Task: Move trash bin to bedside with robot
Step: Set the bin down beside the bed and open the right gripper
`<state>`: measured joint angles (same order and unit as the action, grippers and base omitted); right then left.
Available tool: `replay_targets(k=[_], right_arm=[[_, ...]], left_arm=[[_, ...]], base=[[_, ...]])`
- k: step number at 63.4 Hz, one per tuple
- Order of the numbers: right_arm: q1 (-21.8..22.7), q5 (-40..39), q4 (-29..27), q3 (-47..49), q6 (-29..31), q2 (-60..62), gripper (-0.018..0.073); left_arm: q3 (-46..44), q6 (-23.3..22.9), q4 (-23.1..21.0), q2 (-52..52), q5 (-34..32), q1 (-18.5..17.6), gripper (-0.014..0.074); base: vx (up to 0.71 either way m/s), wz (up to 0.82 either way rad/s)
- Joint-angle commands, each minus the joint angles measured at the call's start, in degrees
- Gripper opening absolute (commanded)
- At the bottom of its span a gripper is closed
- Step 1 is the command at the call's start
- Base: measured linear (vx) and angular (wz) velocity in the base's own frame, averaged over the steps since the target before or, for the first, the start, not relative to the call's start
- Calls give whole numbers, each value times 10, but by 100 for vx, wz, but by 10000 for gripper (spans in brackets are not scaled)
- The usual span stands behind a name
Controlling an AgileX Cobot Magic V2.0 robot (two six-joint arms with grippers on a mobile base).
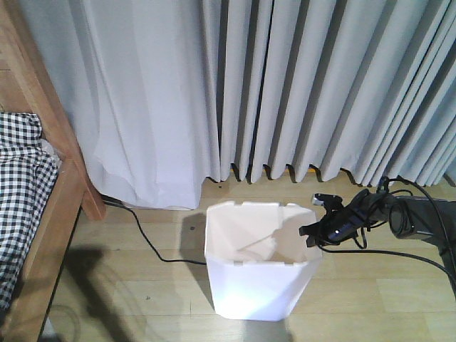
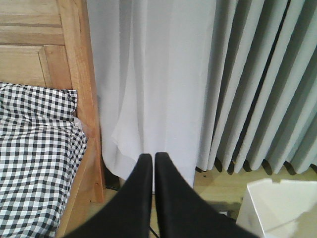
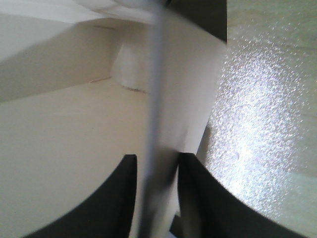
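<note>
A: Item one, the trash bin point(image 1: 260, 267): where is it standing?

B: On the wood floor point(image 1: 142, 285) at centre frame, with the bed frame point(image 1: 53, 164) lying out at nine o'clock, well apart from it. One bin, one bed, one checked cover point(image 1: 21, 192).

A: Item two, grippers?

B: Two. The right gripper point(image 1: 311, 234) is meeting the bin's rim at three o'clock; in the wrist view its fingers point(image 3: 119, 198) are straddling the thin wall point(image 3: 153, 148), one inside and one outside (the wall is blurred, so I'm judging them still open rather than clamped). The left gripper point(image 2: 152, 163) is hanging idle, fingers pressed together, holding nothing.

A: Step in hand?

B: The grip is not yet made, the haul not yet done. Next, the bin is needing a closed grip, then a pull toward nine o'clock, gently, since thin plastic is likely to flex.

A: Other entries?

B: Two curtains point(image 1: 285, 85), one black cable point(image 1: 142, 239) crossing the path.
</note>
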<state>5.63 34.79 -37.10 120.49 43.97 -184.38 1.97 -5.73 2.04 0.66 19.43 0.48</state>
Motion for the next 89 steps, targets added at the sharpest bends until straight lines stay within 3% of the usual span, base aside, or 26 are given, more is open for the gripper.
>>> replay_targets(k=[1, 27, 46, 69, 76, 89], right_arm=[[0, 24, -15, 11, 2, 23, 267], [0, 33, -12, 11, -9, 23, 342], [6, 49, 47, 11, -44, 23, 549], [17, 53, 5, 13, -53, 26, 550], [17, 54, 15, 5, -54, 38, 550], [15, -40, 42, -99, -112, 111, 550]], left_arm=[[2, -2, -1, -10, -42, -1, -6], [2, -2, -1, -10, -42, -1, -6], [2, -2, -1, -10, -42, -1, -6], [2, -2, -1, -10, -42, -1, -6], [2, -2, -1, -10, -42, -1, -6], [2, -2, -1, -10, -42, -1, -6]], base=[[0, 0], [0, 0], [0, 0], [0, 0], [0, 0], [0, 0]])
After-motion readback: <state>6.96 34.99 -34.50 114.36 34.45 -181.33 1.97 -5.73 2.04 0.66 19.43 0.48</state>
